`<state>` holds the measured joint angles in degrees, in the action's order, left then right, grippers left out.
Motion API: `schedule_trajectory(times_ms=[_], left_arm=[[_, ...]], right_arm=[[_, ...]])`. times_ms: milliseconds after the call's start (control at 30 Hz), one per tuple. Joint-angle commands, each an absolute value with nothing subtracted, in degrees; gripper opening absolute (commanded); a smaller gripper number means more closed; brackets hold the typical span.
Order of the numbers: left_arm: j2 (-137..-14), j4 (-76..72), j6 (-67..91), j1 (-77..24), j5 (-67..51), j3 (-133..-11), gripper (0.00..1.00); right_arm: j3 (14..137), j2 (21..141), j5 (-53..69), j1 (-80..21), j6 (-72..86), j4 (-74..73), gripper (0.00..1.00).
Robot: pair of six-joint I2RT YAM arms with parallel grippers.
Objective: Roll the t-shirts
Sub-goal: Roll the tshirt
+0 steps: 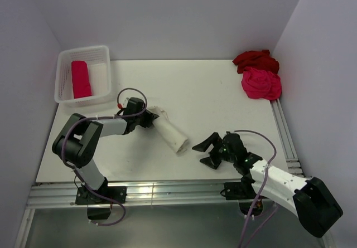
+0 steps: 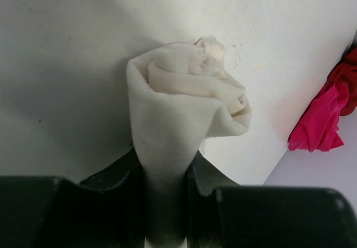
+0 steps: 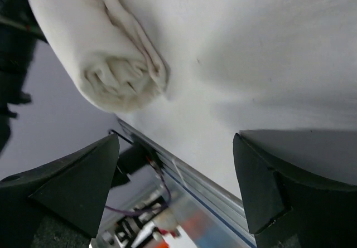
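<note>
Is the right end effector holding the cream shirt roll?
No, the right end effector stands open beside the cream shirt roll, which the left end effector grips.

Wide open through the middle of the table [image 1: 212, 97], crowded at three spots.

Blocked at the far left corner by the white mesh basket [image 1: 109, 75] with a pink-red roll [image 1: 81, 79] lying inside. Blocked at the far right corner by the dark red t-shirt [image 1: 255, 61] and hot pink t-shirt [image 1: 261, 84], heaped touching each other. Barred toward the left front by the cream-white roll [image 1: 170, 131], lying slantwise with one end clamped in the left hand [image 1: 149, 117]. Narrow room to pass between that roll's free end and the right hand [image 1: 202, 154], fingers spread wide just beside it. Hemmed in by walls [image 1: 167, 14] at left, back and right.
</note>
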<state>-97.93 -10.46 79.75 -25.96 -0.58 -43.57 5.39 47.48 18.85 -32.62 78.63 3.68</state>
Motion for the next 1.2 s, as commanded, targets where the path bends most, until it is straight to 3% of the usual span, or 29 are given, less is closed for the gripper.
schedule_trajectory(times_ms=[0, 133, 433, 567, 867, 1167], left_arm=[[-96.3, -6.9, 84.4, -26.6, 1.7, -41.0, 0.00], [-94.8, -11.2, 89.1, -27.2, 1.1, -37.7, 0.00], [-94.7, -7.9, 88.8, -27.7, 1.8, -41.4, 0.00], [-94.8, -6.8, 88.8, -27.9, 2.3, -42.7, 0.00], [-97.1, -6.8, 89.7, -27.9, 1.1, -43.7, 0.00], [-97.3, -6.6, 89.4, -27.9, 0.5, -44.6, 0.00]], right_arm=[[4.6, 51.5, 11.5, -33.0, 87.2, 14.6, 0.90], [9.6, 63.9, 13.2, -34.4, 86.0, 18.0, 0.91], [17.0, 75.4, 12.5, -38.7, 86.2, 22.1, 0.91], [17.8, 76.3, 12.0, -39.9, 87.4, 22.1, 0.91], [12.6, 62.8, 3.6, -43.1, 91.5, 21.5, 0.93], [18.0, 71.4, 5.3, -45.5, 89.0, 19.4, 0.94]])
